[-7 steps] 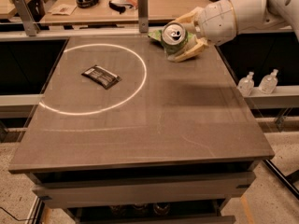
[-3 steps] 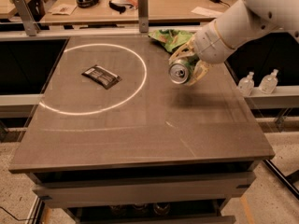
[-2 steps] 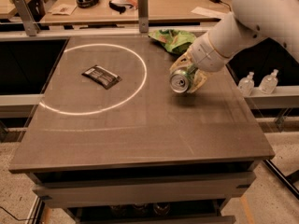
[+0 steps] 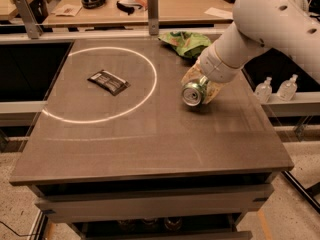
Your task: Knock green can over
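Camera view is showing my gripper (image 4: 201, 85) releasing the green can (image 4: 192, 94) toward three o'clock on the table (image 4: 150, 149), tipped sideways with its silver top facing front. I am judging the knock-over nearly done. Next I am needing to finish letting go and back away.

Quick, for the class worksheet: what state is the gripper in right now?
Gripper: releasing the green can, which is tipped sideways, over the right half of the table.
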`<act>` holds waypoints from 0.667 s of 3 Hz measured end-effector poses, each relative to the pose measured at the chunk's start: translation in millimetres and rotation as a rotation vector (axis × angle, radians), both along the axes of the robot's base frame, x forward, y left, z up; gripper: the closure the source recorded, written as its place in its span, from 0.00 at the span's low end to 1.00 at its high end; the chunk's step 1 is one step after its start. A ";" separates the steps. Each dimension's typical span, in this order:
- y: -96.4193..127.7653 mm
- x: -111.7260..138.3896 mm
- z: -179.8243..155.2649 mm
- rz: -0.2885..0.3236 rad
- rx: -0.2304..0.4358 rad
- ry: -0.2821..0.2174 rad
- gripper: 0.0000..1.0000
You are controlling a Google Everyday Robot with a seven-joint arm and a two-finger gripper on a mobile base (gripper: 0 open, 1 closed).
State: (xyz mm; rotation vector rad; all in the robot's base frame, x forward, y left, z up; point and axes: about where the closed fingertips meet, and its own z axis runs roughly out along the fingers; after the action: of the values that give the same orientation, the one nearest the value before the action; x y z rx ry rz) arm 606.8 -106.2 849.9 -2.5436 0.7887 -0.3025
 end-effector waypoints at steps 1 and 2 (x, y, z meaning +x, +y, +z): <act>-0.9 0.9 1.4 0.017 -0.032 0.006 0.51; -0.6 1.6 6.2 0.039 -0.058 0.035 0.28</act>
State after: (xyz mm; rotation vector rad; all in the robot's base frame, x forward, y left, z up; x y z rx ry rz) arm 608.5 -106.9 856.1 -2.6220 0.7523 -0.2728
